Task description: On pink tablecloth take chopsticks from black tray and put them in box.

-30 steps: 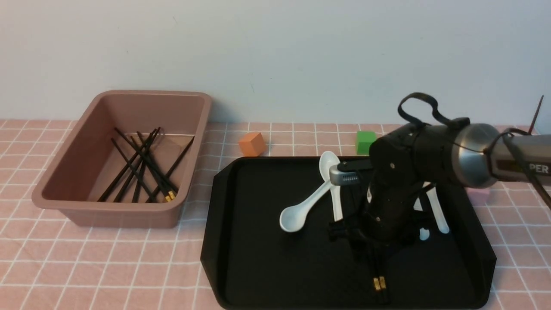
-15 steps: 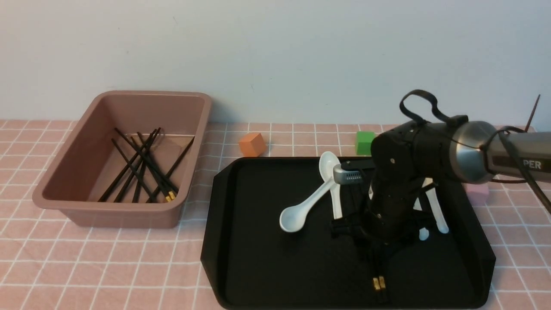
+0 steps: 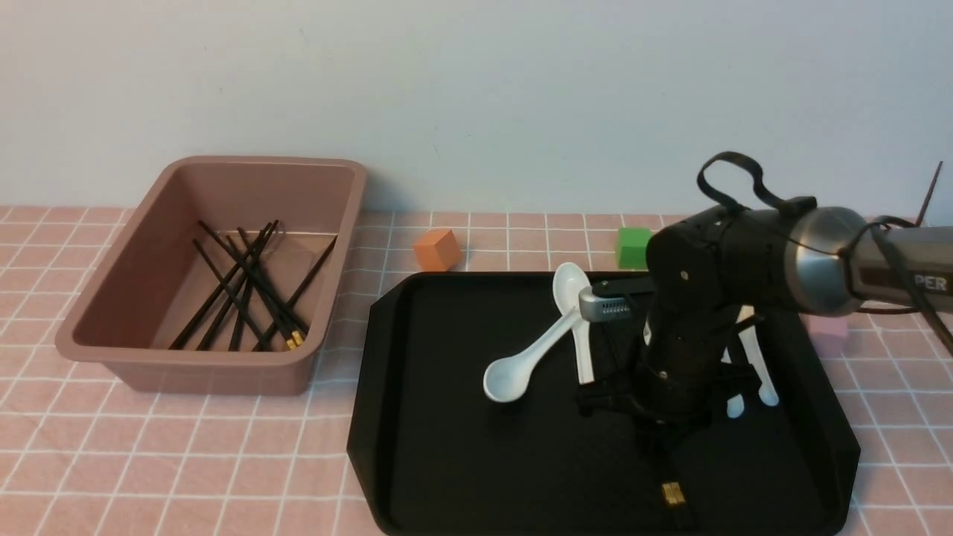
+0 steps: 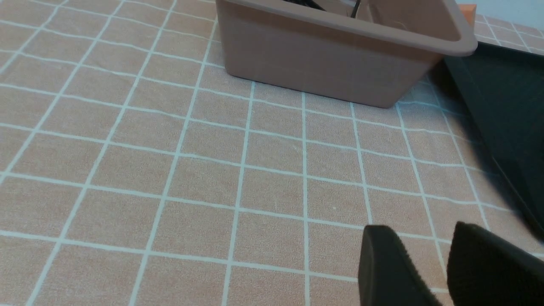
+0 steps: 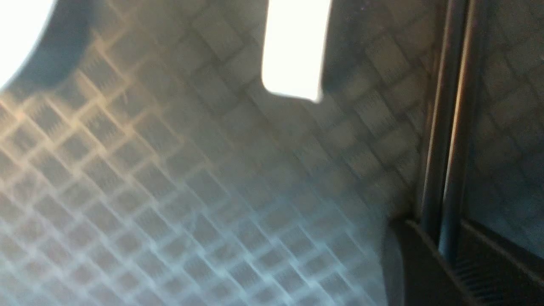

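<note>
Pink tablecloth (image 3: 186,461) carries the black tray (image 3: 461,447), where the right gripper (image 3: 663,445) pinches the chopsticks (image 3: 674,493); lift level, clear the rim, then carry left to the box (image 3: 186,356).

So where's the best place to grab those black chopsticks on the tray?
Mid-shaft, from straight above, one finger on each side. The chopsticks are long, thin and lie side by side on the black tray, so a pinch across both near the middle should keep them together. The right gripper pinches both like that.
</note>
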`<state>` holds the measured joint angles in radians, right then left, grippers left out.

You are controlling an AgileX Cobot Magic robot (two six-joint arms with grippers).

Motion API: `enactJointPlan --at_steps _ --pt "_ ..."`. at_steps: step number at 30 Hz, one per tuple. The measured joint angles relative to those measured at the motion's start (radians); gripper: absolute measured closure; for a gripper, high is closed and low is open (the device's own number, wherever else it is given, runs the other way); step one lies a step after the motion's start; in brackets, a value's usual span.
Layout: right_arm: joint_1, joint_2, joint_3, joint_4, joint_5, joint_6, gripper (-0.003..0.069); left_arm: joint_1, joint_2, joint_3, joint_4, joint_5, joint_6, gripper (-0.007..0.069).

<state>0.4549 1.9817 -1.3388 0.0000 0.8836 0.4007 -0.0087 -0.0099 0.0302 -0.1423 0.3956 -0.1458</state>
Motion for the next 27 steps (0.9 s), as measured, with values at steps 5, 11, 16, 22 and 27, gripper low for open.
enactJointPlan --at_steps 5,11,16,22,27 --pt "0.0 -0.129 0.008 -0.029 0.109 0.0 0.0531 0.0 0.0 0.0 0.0 0.0 0.0 0.0386" --pt "0.029 -0.287 -0.016 -0.012 0.134 -0.002 0.0531 0.0 0.0 0.0 0.0 0.0 0.0 0.0386" --pt "0.13 -0.26 -0.197 0.036 0.115 -0.038 0.0531 0.0 0.0 0.0 0.0 0.0 0.0 0.0386" --pt "0.253 0.002 -0.655 0.146 0.081 -0.12 0.0531 0.0 0.0 0.0 0.0 0.0 0.0 0.0386" --pt "0.282 0.269 -1.044 0.24 0.071 -0.151 0.053 0.0 0.0 0.0 0.0 0.0 0.0 0.0386"
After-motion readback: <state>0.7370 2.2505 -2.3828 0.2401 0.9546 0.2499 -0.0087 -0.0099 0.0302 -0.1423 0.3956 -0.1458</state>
